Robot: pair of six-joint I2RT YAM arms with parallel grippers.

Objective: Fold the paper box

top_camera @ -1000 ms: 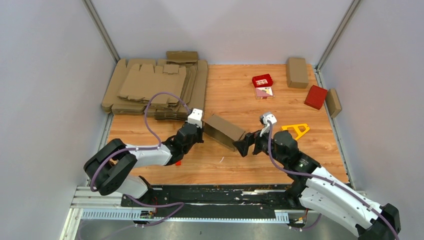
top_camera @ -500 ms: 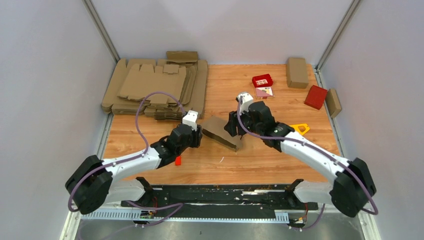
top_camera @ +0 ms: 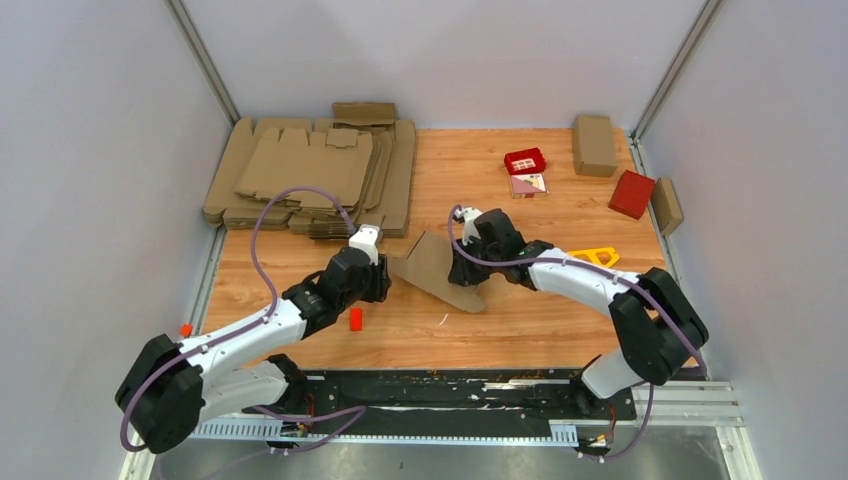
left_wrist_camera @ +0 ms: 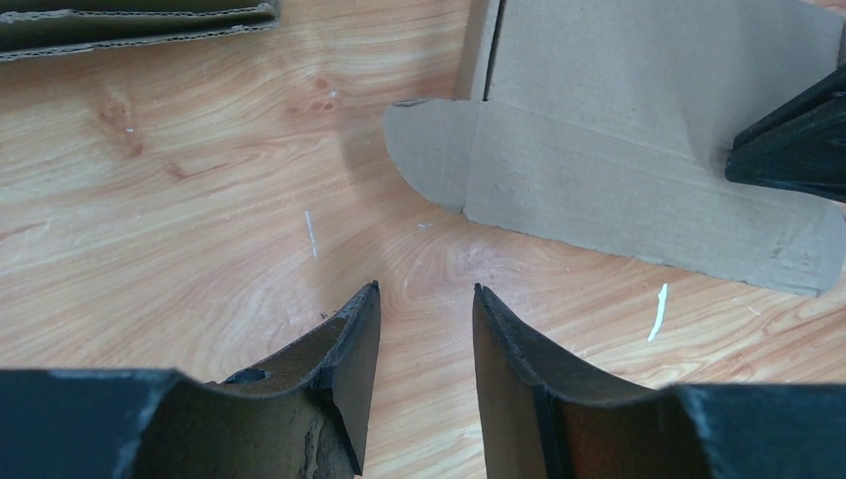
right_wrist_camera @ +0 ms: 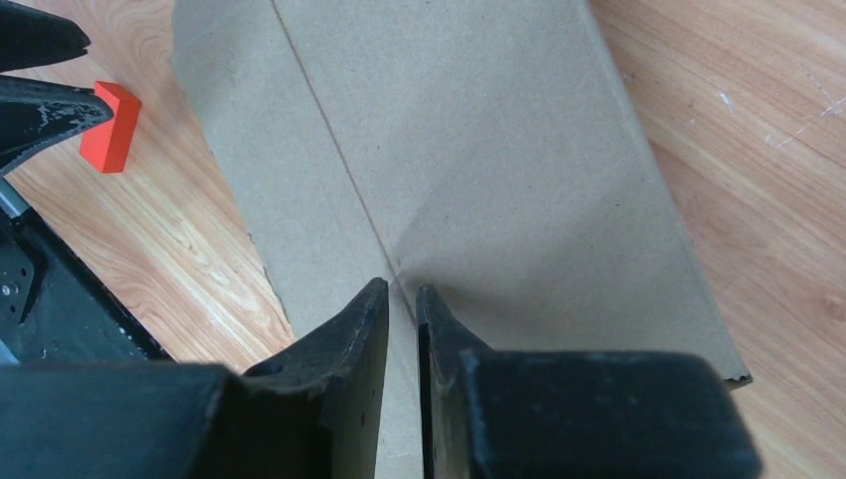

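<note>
The paper box [top_camera: 438, 268] lies near the middle of the wooden table [top_camera: 560, 315], a plain brown, unprinted cardboard piece collapsed almost flat into a wedge-like outline that narrows toward its lower right end. In the left wrist view the paper box [left_wrist_camera: 638, 150] shows a rounded tuck flap at its near left corner, a straight crease running along its length, and a raw corrugated edge along the bottom; a second panel stands behind the crease. In the right wrist view the paper box [right_wrist_camera: 449, 150] fills most of the frame as a smooth tan sheet with one long fold line running diagonally down to the fingers. The right gripper [right_wrist_camera: 401, 299] sits on the right end of the paper box, its jaws drawn nearly together with only a narrow slit between them, right at the fold line; whether cardboard is actually pinched in that slit cannot be told. The left gripper [left_wrist_camera: 424, 299] hangs just left of the paper box, apart from it, its jaws parted over bare wood with nothing between them. A small red block [top_camera: 355, 319] lies on the table below and left of the paper box, near the left arm. A pile of flat cardboard sheets [top_camera: 310, 175] lies well up and left of the paper box.
</note>
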